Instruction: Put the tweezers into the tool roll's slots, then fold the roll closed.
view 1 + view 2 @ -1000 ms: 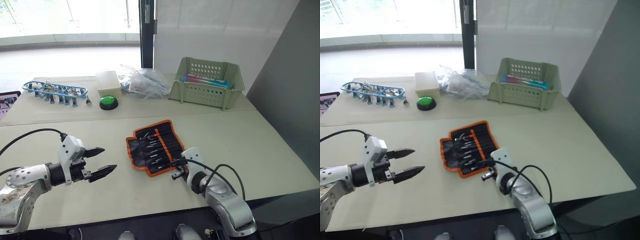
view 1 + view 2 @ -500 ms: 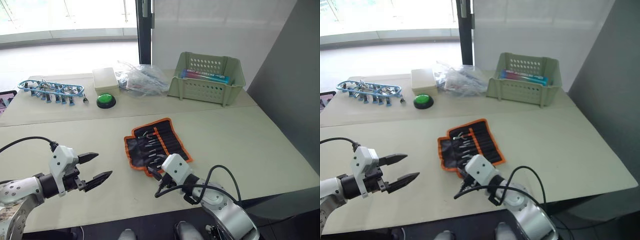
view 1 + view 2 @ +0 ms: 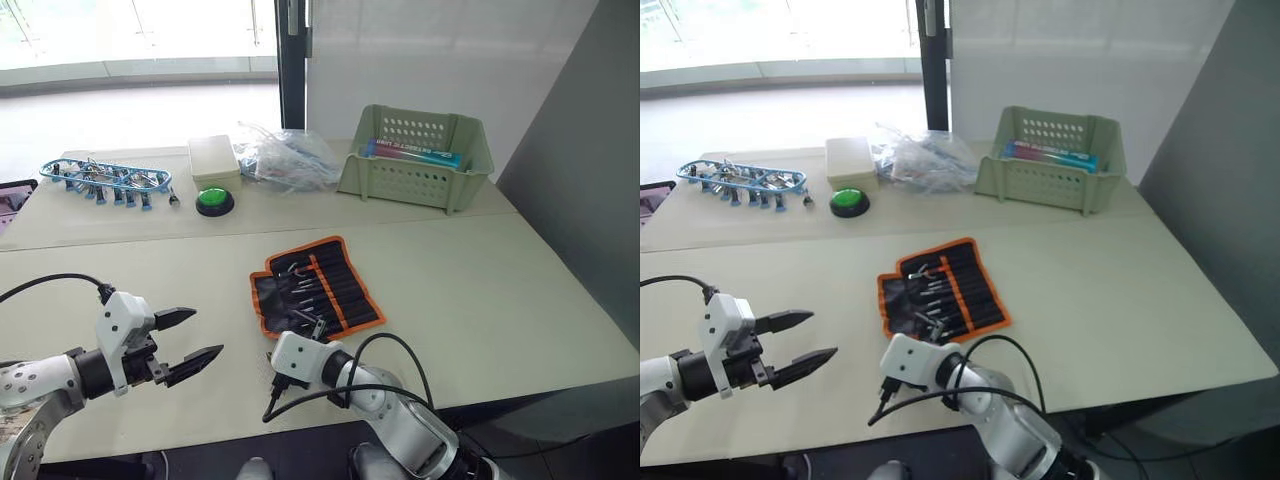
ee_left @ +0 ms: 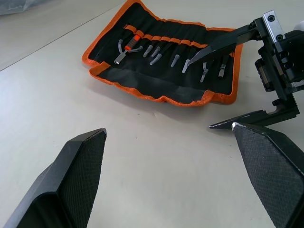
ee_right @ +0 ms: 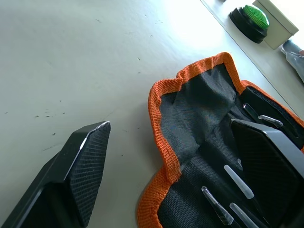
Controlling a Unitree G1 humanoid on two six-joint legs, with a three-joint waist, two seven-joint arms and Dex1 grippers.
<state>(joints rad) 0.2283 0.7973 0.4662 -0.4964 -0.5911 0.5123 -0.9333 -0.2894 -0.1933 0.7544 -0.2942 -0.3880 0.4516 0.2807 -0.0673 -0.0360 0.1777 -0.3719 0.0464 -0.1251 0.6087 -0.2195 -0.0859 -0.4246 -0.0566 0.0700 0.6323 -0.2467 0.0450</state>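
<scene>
The tool roll (image 3: 315,290) lies open and flat on the table, black with orange trim. Several tweezers (image 4: 175,60) sit tucked in its slots (image 4: 190,45), their pale tips showing. A small orange-handled tool (image 4: 128,45) rests at the roll's far end. My right gripper (image 3: 298,335) is open at the roll's near left corner, one finger (image 4: 223,42) over the roll and the other finger (image 4: 247,118) over bare table, nothing held. My left gripper (image 3: 190,340) hangs open and empty over the table, well left of the roll.
At the back stand a pale green basket (image 3: 415,160), a crumpled plastic bag (image 3: 285,160), a white box (image 3: 215,162), a green button (image 3: 216,203) and a blue-framed tool rack (image 3: 105,180). A grey wall rises at the right. The table's front edge is close to both arms.
My right gripper went from shut to open and swung left, from the roll's near right edge to its near left corner. The left gripper stayed open.
</scene>
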